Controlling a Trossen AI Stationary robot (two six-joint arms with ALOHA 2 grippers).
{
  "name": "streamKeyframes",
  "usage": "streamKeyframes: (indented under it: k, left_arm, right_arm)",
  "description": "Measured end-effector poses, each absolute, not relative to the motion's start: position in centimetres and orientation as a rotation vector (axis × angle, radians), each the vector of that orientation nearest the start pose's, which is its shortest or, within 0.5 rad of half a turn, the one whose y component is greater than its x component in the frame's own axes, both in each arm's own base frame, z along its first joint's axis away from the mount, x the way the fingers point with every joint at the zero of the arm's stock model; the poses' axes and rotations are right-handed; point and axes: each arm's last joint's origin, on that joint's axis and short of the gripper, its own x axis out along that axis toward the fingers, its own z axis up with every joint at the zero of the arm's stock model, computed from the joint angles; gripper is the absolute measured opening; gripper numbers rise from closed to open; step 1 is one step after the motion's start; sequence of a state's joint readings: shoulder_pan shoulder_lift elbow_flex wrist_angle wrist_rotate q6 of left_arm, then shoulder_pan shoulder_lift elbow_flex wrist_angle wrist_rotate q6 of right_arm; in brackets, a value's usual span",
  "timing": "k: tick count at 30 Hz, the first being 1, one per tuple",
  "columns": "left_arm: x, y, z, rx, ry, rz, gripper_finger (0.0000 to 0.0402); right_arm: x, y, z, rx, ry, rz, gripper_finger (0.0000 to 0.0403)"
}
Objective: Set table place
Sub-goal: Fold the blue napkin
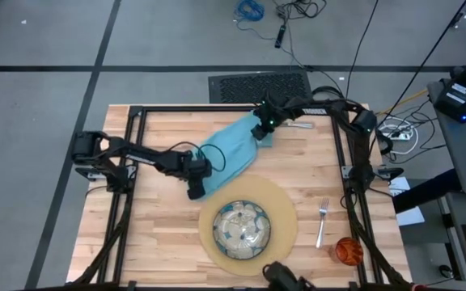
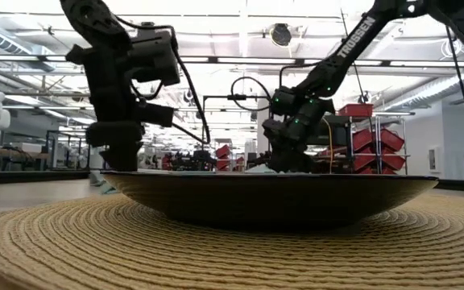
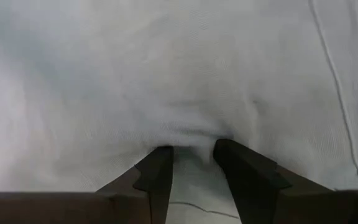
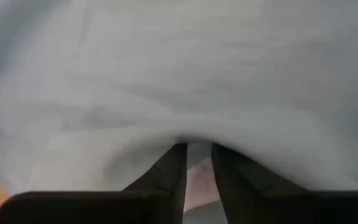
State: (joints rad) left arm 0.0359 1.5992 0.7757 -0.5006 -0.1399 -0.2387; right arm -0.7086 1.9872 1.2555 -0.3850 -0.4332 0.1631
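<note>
Left gripper (image 1: 196, 191) is pinched on the teal napkin (image 1: 231, 145) at its corner nearest the plate (image 1: 243, 226); right gripper (image 1: 259, 133) is clamped on the corner farthest from the plate (cloth bunched between both sets of fingers). The napkin lies beyond the plate, the fork (image 1: 322, 221) right of it. Lift both corners evenly, keep the cloth taut, clear the plate rim.

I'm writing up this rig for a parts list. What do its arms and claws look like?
Both arms are black, jointed and slender, with black cables looping along them. The right arm bears white TROSSEN lettering and small green lights near its wrist. The left claw and right claw each have two dark, tapering fingers.
</note>
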Motion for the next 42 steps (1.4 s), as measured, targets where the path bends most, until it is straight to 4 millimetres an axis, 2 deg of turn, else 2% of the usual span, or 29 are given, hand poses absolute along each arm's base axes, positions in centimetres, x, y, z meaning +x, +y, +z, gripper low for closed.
streamKeyframes:
  k: [5,10,15,18,24,27,29,35,42]
  left_arm:
    - [26.1,0.0,13.9,-0.155,1.277,0.29,0.0127]
    - [26.1,-1.3,14.0,-0.174,1.263,0.297,0.0127]
    - [26.0,-2.6,14.0,-0.179,1.25,0.294,0.0127]
    - [26.0,-3.2,14.1,-0.189,1.24,0.292,0.0127]
    - [26.2,-4.4,14.2,-0.216,1.201,0.292,0.0127]
    - [26.2,-4.6,14.5,-0.176,1.18,0.328,0.0127]
    - [26.1,-4.5,15.1,-0.132,1.177,0.35,0.0127]
    - [25.4,-3.0,17.2,0.012,1.123,0.454,0.0127]
    - [23.9,0.2,15.1,0.001,1.185,0.512,0.0127]
  right_arm:
    - [31.5,-26.5,13.5,0.764,0.95,-0.323,0.0067]
    - [33.7,-27.7,12.5,0.771,0.992,-0.261,0.0067]
    - [36.0,-27.7,13.4,0.725,0.982,-0.208,0.0064]
    - [37.0,-27.5,14.8,0.703,0.97,-0.184,0.0064]
    - [37.2,-28.0,16.6,0.696,0.981,-0.18,0.0064]
    - [36.6,-28.3,17.0,0.727,1.008,-0.192,0.0064]
    - [36.4,-28.0,17.2,0.74,1.051,-0.192,0.0064]
    - [37.8,-25.7,18.2,0.706,1.1,-0.119,0.0064]
    - [41.0,-22.5,18.9,0.637,1.017,-0.024,0.0064]
